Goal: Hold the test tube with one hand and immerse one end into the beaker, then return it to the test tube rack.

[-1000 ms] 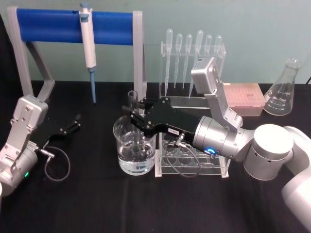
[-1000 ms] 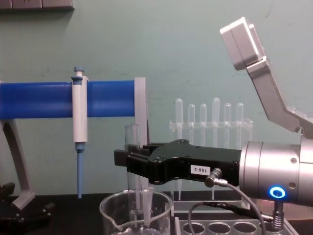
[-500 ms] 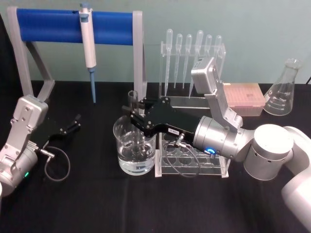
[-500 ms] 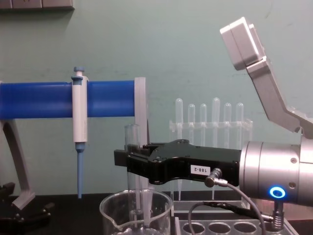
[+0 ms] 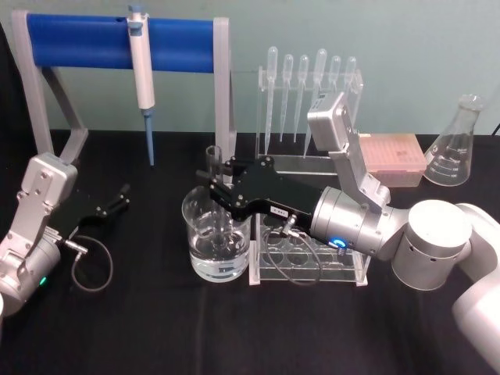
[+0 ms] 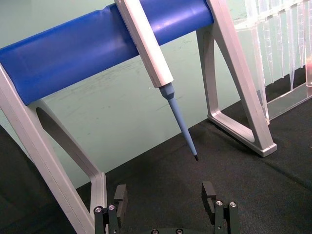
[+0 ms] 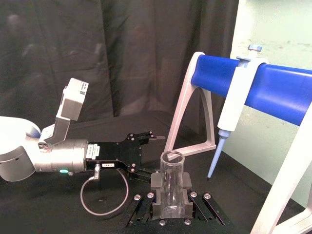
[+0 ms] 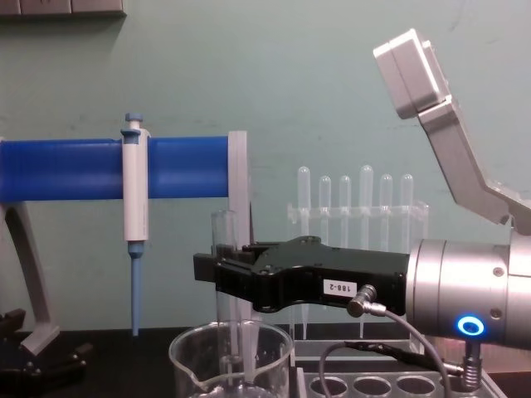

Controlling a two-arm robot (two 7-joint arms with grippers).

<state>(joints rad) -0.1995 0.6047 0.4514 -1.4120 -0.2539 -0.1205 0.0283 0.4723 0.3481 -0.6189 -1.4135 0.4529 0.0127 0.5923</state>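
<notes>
Right gripper (image 5: 212, 181), black and two-fingered on a silver cylindrical wrist with a lit blue ring, is clamped on the clear glass test tube (image 8: 222, 228) and holds it upright. Its arm reaches level from the right, across the clear rack with round holes (image 5: 312, 269), to the wide clear glass beaker (image 5: 199, 254) just left of the rack. The tube's open top stands above the fingers and its lower end hangs inside the beaker. Left gripper (image 5: 117, 199) rests low over the black table (image 5: 156, 328) at far left, fingers spread apart.
</notes>
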